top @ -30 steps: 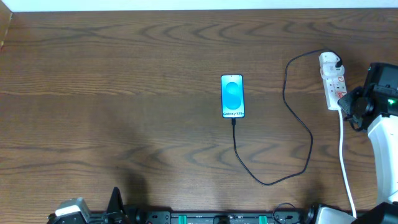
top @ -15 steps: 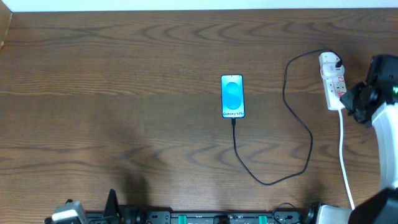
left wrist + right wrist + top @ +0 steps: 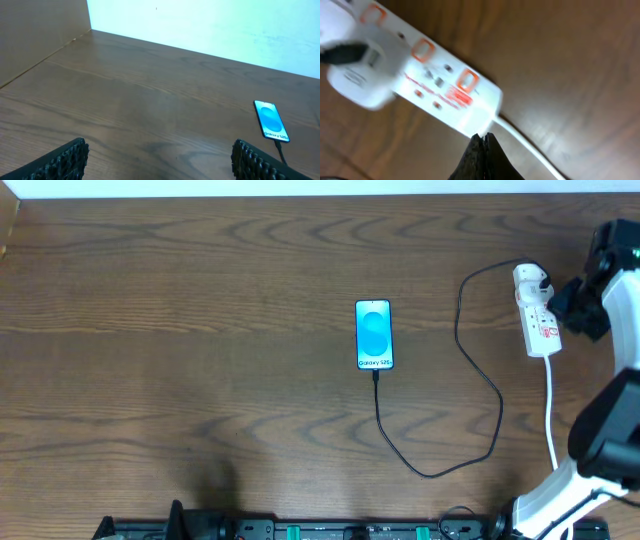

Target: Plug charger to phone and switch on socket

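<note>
The phone [image 3: 374, 334] lies screen up mid-table, cyan screen lit, and also shows in the left wrist view [image 3: 270, 120]. The charger's thin black cable [image 3: 482, 375] runs from the phone's lower end, loops right and up to a white plug [image 3: 531, 279] seated in the socket, a white power strip [image 3: 538, 315] with red marks. My right gripper [image 3: 481, 139] is shut and empty, its tips just off the strip's cord end [image 3: 472, 107]. My left gripper [image 3: 160, 160] is open and empty above bare table at the near left.
The power strip's thick white cord [image 3: 552, 430] runs down toward the front edge. A brown wall [image 3: 35, 35] borders the table's left side. My right arm [image 3: 610, 395] stands along the right edge.
My right gripper has moved up along the right side of the power strip, from beside its cord end toward its middle. My left arm has drawn back a little, its gripper still showing at the bottom edge of the overhead view.
</note>
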Robot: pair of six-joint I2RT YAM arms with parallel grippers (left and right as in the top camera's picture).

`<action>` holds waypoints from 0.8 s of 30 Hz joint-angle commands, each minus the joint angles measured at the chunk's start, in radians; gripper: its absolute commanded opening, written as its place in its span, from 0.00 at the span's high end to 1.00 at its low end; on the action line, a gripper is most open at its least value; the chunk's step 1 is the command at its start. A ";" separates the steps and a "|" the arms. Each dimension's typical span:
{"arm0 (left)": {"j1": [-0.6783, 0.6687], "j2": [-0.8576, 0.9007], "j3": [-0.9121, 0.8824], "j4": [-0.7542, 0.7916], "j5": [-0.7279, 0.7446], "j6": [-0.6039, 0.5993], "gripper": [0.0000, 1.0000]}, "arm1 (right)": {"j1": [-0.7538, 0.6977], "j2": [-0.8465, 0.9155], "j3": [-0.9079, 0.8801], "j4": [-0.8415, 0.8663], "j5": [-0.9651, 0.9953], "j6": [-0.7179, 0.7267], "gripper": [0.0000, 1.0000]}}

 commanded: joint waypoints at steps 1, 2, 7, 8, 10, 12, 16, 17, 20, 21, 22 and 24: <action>-0.004 -0.002 -0.007 0.002 -0.008 0.016 0.09 | -0.012 0.065 0.079 0.008 -0.042 -0.024 0.99; -0.004 -0.002 -0.007 0.002 -0.009 0.016 0.09 | -0.012 0.081 0.088 0.016 -0.042 -0.024 0.99; -0.004 -0.002 -0.007 0.002 -0.009 0.016 0.09 | -0.013 0.174 0.095 0.091 -0.069 -0.054 0.99; -0.004 -0.002 -0.007 0.002 -0.009 0.016 0.09 | -0.013 0.187 0.095 0.106 -0.086 -0.063 0.99; -0.004 -0.002 -0.007 0.002 -0.009 0.016 0.09 | -0.013 0.206 0.095 0.136 -0.110 -0.076 0.99; -0.004 -0.002 -0.007 0.002 -0.009 0.016 0.09 | -0.012 0.215 0.095 0.153 -0.109 -0.076 0.99; -0.004 -0.002 -0.007 0.002 -0.009 0.016 0.09 | -0.014 0.215 0.095 0.183 -0.109 -0.076 0.99; -0.004 -0.002 -0.007 0.002 -0.009 0.016 0.09 | -0.015 0.215 0.095 0.187 -0.108 -0.076 0.99; -0.004 -0.002 -0.007 0.002 -0.009 0.016 0.09 | -0.019 0.225 0.095 0.219 -0.105 -0.076 0.99; -0.004 -0.002 -0.007 0.002 -0.009 0.016 0.09 | -0.019 0.226 0.095 0.222 -0.105 -0.076 0.99; -0.004 -0.002 -0.007 0.002 -0.009 0.016 0.09 | -0.020 0.229 0.095 0.224 -0.105 -0.076 0.99; -0.004 -0.002 -0.007 0.002 -0.009 0.016 0.09 | -0.021 0.233 0.095 0.230 -0.101 -0.076 0.99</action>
